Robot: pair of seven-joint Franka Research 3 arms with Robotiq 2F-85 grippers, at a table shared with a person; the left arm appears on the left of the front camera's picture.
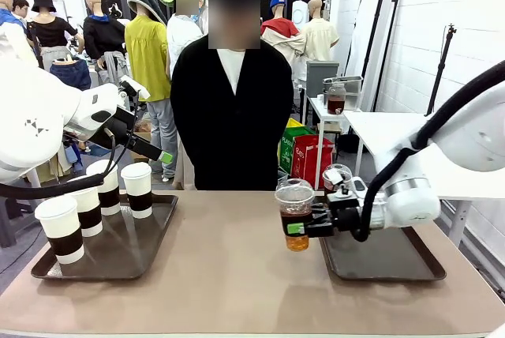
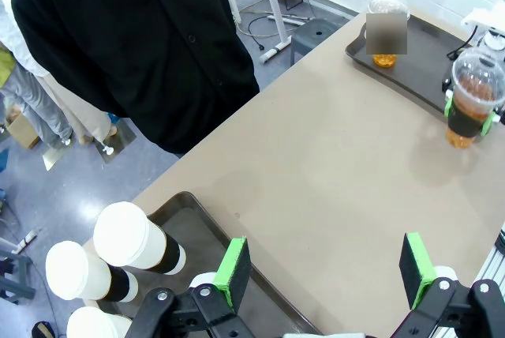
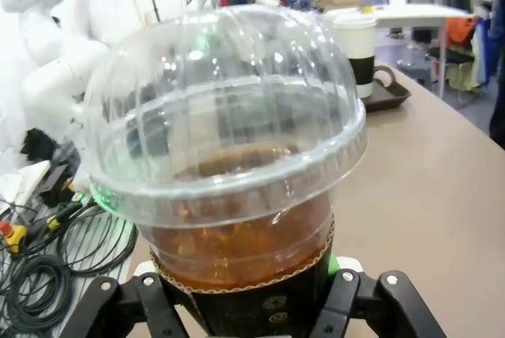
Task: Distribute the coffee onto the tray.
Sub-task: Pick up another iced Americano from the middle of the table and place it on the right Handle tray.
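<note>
Your right pincer (image 1: pixel 309 226) grips a dome-lidded iced coffee (image 1: pixel 295 213) above the worktop (image 1: pixel 237 275), left of the right tray (image 1: pixel 383 257). Four sleeved paper cups (image 1: pixel 137 189) stand on the left tray (image 1: pixel 118 247).

Bright, even indoor light | soft shadows on the desk (image 1: pixel 237 275) | wrist views bend at edges (wide-angle) | dome lid (image 3: pixel 225 109) glares, background soft

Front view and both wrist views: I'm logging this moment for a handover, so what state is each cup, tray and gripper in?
Held dome-lidded cup: upright, lidded, gripped above the table, off any tray.
Second dome-lidded cup: upright on the right tray.
Paper cups: four upright, lidded, on the left tray.
Right gripper: shut on the held cup's sleeve.
Left gripper: open, holding nothing, above the left tray's edge.
</note>
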